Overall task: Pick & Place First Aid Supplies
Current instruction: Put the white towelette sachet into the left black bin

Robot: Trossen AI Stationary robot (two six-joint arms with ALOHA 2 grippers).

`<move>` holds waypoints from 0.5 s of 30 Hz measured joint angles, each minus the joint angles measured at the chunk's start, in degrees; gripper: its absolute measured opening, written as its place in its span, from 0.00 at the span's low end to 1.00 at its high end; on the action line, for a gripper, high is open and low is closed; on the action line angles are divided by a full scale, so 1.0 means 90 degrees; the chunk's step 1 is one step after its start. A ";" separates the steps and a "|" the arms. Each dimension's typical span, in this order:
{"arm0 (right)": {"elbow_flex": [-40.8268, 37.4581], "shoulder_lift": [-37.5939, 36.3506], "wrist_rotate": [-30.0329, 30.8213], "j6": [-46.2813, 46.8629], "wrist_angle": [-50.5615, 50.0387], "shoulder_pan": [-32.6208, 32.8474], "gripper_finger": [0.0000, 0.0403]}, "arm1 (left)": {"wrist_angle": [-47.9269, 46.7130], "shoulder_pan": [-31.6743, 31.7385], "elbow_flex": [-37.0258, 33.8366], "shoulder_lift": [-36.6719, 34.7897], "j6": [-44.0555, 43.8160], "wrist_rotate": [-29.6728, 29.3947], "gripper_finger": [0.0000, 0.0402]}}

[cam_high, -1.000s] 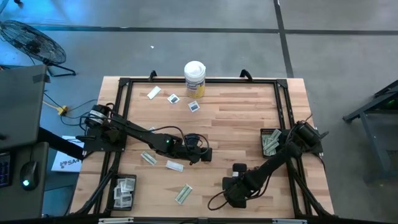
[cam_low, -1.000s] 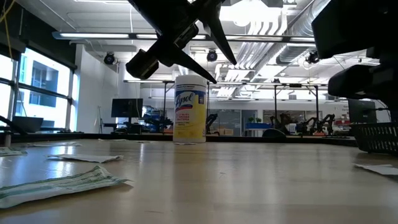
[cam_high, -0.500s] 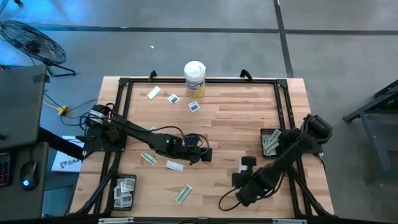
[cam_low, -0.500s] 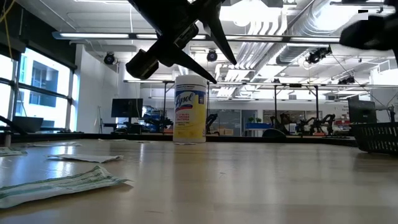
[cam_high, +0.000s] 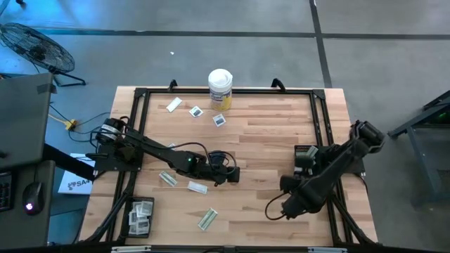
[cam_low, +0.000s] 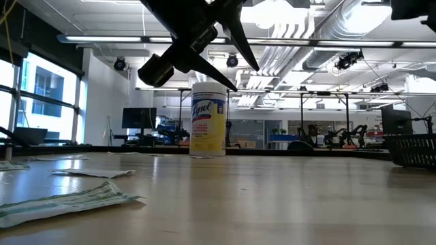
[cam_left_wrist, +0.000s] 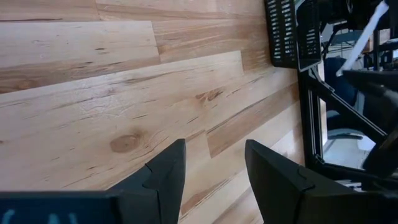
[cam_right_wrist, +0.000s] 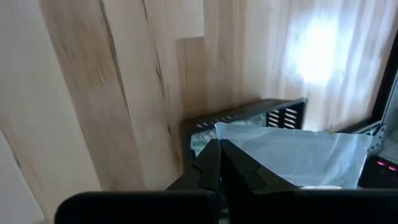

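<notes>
On the left edge of the counter [cam_high: 267,133], near its front corner, a small black tray [cam_high: 138,216] holds a jumbled pile of white, mostly square packets. Loose packets lie just beside it on the wood: one oblong wrapper [cam_high: 167,178] beside the left arm, a white one [cam_high: 197,187] next to it, and a pale-green one [cam_high: 207,218] nearer the front edge. Toward the back edge lie another white wrapper [cam_high: 174,105] and two square sachets [cam_high: 195,111] with dark centre marks, close to a tall white canister [cam_high: 220,88] with a yellow label.

The left gripper [cam_high: 230,173] hangs over the middle of the counter, above bare wood; its jaws stand apart with nothing between them, as the left wrist view shows.

Farther right, the right gripper [cam_high: 296,166] is at the near edge of a black mesh basket [cam_high: 306,150] set against the right side of the frame. Its jaws are closed on a white packet [cam_right_wrist: 298,158], which the right wrist view shows sticking out past the fingertips, over the basket. Pale-green wrappers already lie in the basket [cam_right_wrist: 200,140]; how many cannot be told.
</notes>
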 joint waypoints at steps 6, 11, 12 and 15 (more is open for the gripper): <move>0.0000 -0.0554 0.0250 -0.0160 -0.0064 -0.0005 0.00 | -0.0001 0.0000 0.0000 0.0000 0.0000 0.0000 0.41; 0.0000 -0.1097 0.0414 -0.0154 -0.0164 -0.0053 0.00 | -0.0001 -0.0001 0.0000 0.0000 0.0000 0.0000 0.41; 0.0000 -0.1193 0.0426 -0.0154 -0.0179 -0.0095 0.00 | -0.0001 0.0001 0.0000 0.0000 0.0000 0.0000 0.41; -0.0090 -0.1502 0.0450 -0.0215 -0.0174 -0.0310 0.00 | -0.0001 0.0000 0.0000 0.0000 -0.0001 0.0000 0.41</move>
